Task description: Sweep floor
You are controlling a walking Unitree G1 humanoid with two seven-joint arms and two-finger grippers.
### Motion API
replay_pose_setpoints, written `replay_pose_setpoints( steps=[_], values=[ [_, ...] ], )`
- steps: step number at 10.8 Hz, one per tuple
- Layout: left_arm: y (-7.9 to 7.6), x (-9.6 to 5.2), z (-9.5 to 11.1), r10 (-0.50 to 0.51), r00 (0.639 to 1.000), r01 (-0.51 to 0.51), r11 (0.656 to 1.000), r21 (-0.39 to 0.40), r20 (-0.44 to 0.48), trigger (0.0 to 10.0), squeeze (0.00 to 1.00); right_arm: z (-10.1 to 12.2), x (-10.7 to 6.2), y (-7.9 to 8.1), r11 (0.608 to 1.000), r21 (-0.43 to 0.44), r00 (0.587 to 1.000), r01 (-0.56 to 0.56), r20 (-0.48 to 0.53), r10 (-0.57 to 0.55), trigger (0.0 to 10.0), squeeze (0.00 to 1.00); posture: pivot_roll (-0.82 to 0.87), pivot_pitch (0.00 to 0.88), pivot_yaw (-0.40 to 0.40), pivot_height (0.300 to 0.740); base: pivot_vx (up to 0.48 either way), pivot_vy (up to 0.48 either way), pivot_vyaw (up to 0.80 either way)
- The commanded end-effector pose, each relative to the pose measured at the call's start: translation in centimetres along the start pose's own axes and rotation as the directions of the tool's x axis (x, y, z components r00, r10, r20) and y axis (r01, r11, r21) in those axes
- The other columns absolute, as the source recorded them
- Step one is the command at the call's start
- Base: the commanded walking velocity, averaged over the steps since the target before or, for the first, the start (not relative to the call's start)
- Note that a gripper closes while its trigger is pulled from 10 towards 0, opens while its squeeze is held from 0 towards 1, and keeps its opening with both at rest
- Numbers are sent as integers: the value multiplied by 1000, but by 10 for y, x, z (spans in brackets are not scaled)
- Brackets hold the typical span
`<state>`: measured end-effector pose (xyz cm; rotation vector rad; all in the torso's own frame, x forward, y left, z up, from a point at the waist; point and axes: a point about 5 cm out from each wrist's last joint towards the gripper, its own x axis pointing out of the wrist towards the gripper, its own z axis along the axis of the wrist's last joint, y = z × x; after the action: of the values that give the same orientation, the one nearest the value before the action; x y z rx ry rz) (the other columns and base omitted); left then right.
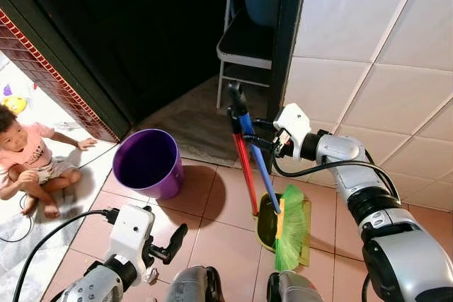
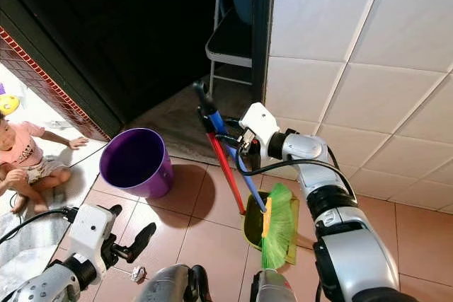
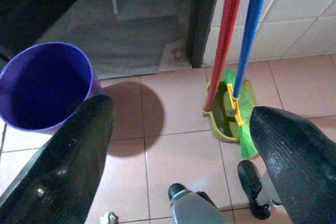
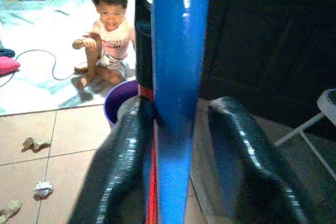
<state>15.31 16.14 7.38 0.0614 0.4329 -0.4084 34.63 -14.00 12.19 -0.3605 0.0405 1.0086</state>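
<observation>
A broom with a blue handle [image 1: 260,164] and green bristles [image 1: 291,228] leans upright by the door frame. Beside it stands a dustpan with a red handle [image 1: 244,167], and the bristles rest in its olive pan [image 1: 267,226]. My right gripper [image 1: 259,134] is open high on the handles. In the right wrist view its fingers [image 4: 122,156] straddle the blue handle [image 4: 177,93]: one touches it and a thin gap shows at the other. My left gripper [image 1: 174,240] hangs low at the left, open and holding nothing. Its fingers [image 3: 68,161] point toward the floor tiles.
A purple bucket [image 1: 147,163] stands on the tiles left of the broom. A child [image 1: 25,157] sits on the floor at far left. A folding chair [image 1: 244,47] is in the dark doorway. Crumpled paper scraps [image 4: 43,188] lie on the floor, one [image 2: 138,272] by my left arm. A white tiled wall [image 1: 368,47] is to the right.
</observation>
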Motion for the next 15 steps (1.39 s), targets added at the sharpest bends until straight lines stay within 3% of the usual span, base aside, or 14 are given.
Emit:
replay_pose_setpoints(
  steps=[1,6,10,13,15],
  values=[
    [1,-3,-1,5,1000,-5,1000,13,-15,10000,0,5,4,0,1000,-20,1000,-21,12,21,0,0,111,161,119,740,0,0,0],
    [0,-1,-1,3,1000,-3,1000,14,-14,10000,0,6,0,-1,1000,-21,1000,-16,24,16,0,0,104,150,116,740,0,0,0],
    [1,6,0,-1,1000,1,1000,12,-6,10000,0,4,-13,4,1000,-10,998,9,63,-8,0,0,85,132,111,740,0,0,0],
    [0,19,3,-6,1000,6,1000,12,19,10000,0,10,-37,9,998,-9,993,65,96,-64,0,0,54,97,104,740,0,0,0],
    [0,35,11,-3,998,2,1000,13,67,10000,0,14,-55,22,995,9,989,104,106,-104,0,0,17,61,102,740,0,0,0]
  ],
)
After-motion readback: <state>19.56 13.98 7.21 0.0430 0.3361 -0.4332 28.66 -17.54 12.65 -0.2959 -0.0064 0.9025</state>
